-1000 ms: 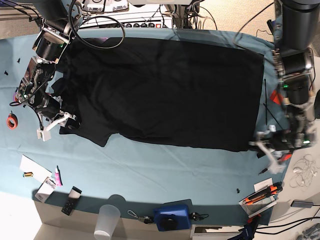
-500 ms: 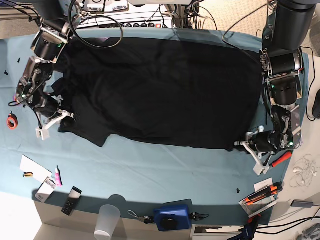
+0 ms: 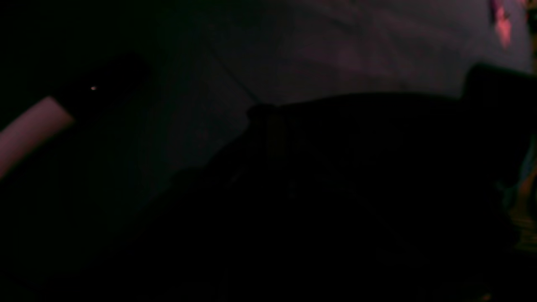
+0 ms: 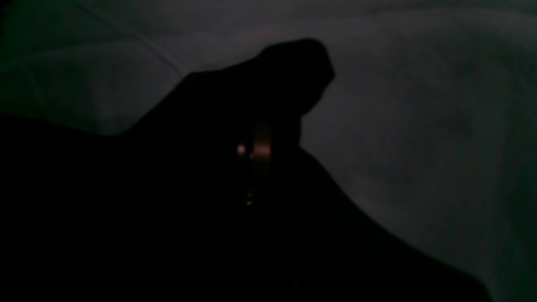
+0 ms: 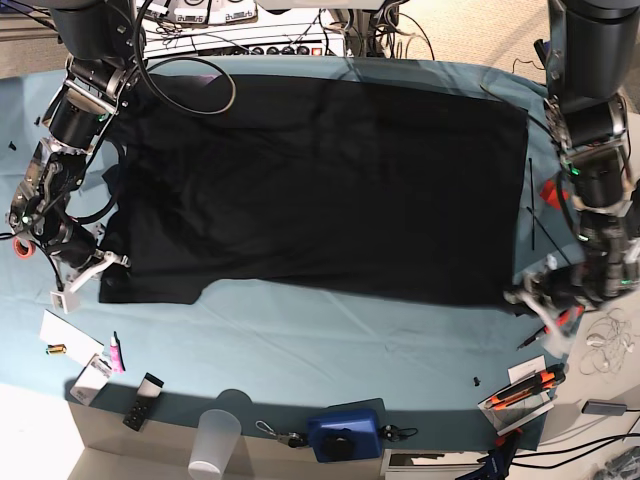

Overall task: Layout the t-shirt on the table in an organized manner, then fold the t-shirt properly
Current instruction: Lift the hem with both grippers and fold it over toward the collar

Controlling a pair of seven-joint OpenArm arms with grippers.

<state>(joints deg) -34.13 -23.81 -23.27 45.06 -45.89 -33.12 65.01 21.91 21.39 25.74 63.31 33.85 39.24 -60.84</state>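
Black t-shirt (image 5: pixel 320 185) spread flat on teal counter (image 5: pixel 330 340) | left pincer (image 5: pixel 535 300), right pincer (image 5: pixel 85 275) clamped on near corners, apparently tensioning hem to flatten wrinkles | step: layout, fold pending

Base view bright, even; wrist views near-black (blurred).

One t-shirt (image 5: pixel 320 185), one table (image 5: pixel 330 335), two grippers, one cup (image 5: pixel 214 442).

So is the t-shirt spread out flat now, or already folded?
Spread, not folded. In the base view the t-shirt lies as one wide dark sheet across the table, with a sleeve sticking out at its lower corner.
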